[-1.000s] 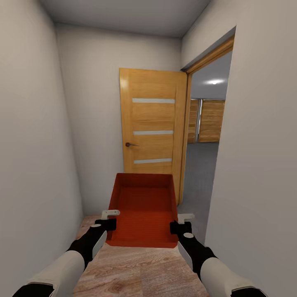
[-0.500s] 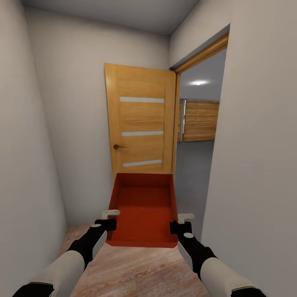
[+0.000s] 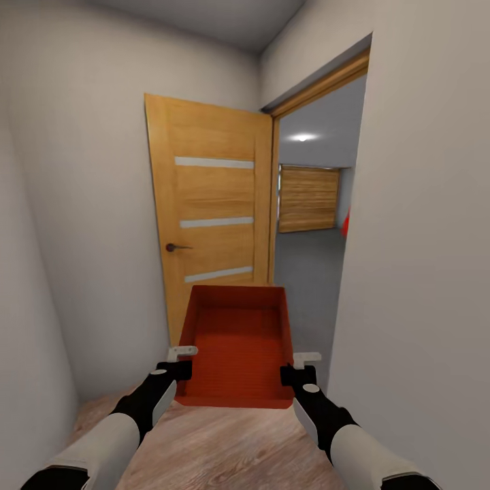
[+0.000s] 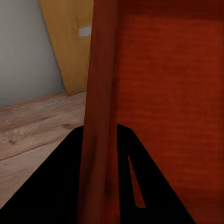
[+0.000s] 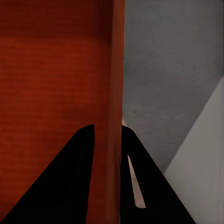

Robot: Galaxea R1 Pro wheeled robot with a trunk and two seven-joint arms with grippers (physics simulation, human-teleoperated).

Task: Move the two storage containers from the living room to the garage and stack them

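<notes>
- In the narrow hallway, the storage container hung carried between both arms, left gripper and right gripper each clamped on a side wall
- Over the last second the view had swung right, baring more grey garage floor past the open door; the garage doorway looked close

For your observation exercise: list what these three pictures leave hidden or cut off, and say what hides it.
- Garage, head view: wall and door frame cut it off; a red sliver is too small to identify.
- Container underside: hidden by its own walls.
- Left gripper, right gripper, wrist views: fingers cut off by the bottom picture edge.
</notes>
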